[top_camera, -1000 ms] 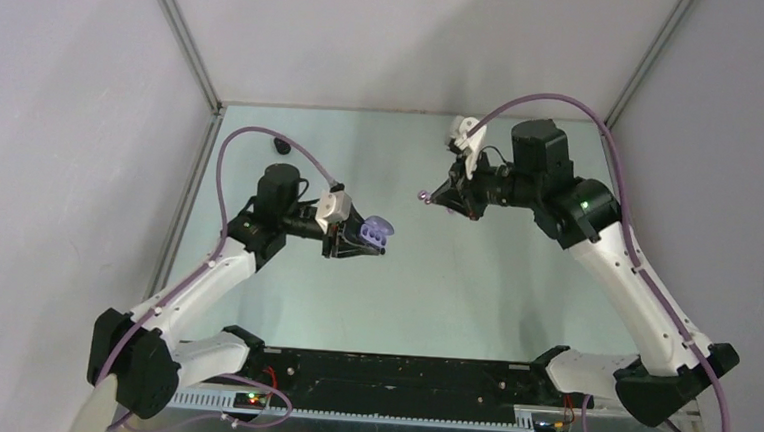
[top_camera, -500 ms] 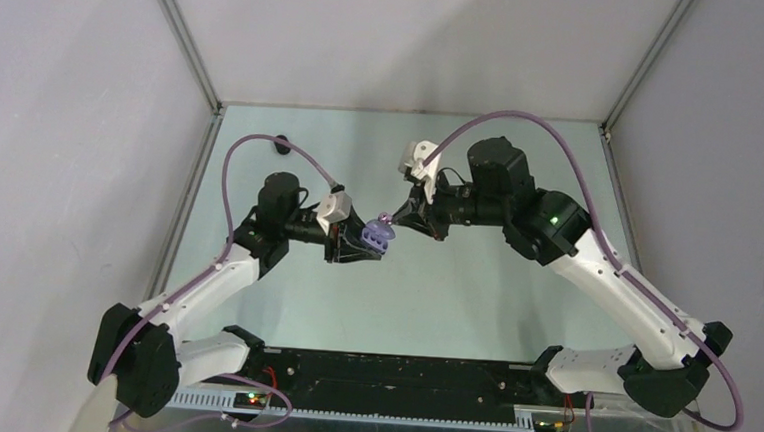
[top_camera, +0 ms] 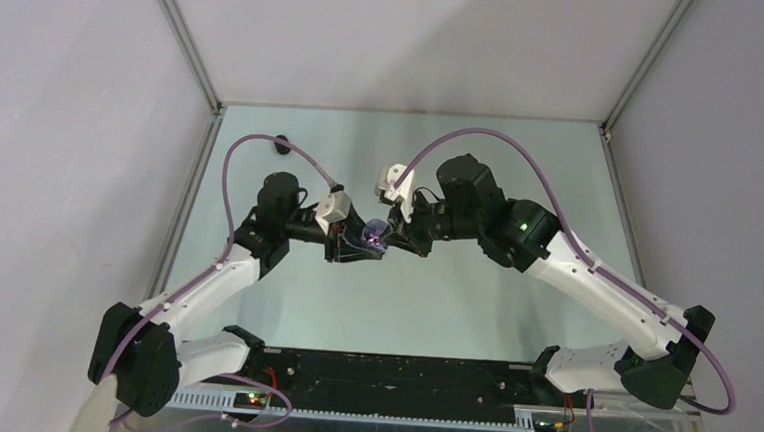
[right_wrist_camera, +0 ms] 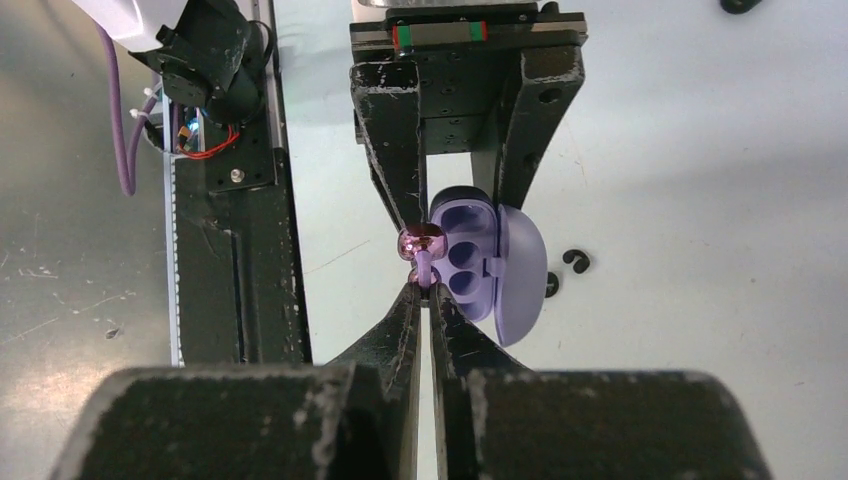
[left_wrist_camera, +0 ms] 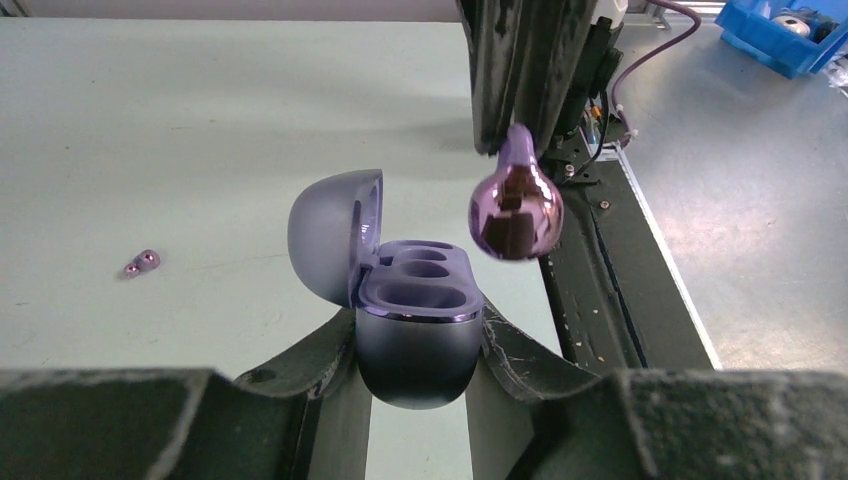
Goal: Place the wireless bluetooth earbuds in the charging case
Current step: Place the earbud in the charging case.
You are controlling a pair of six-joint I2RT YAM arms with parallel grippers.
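Left jaws are closed against the two sides of the charging case [left_wrist_camera: 418,330], which is held upright above the surface [left_wrist_camera: 200,120]. Its lid [left_wrist_camera: 330,235] is swung open, to the left as seen from the left wrist, and the wells in its top are exposed. Right jaws are pinched almost fully together on the thin end of a pale purple earbud [left_wrist_camera: 516,208]. The glossy rounded end of it is held near the rim of the case, to one side of the wells and not seated in either. A second purple earbud [left_wrist_camera: 142,264] is seen lying on the surface, well apart from the case. Small black pieces [right_wrist_camera: 575,261] lie on the surface beyond the lid; what they are cannot be told.
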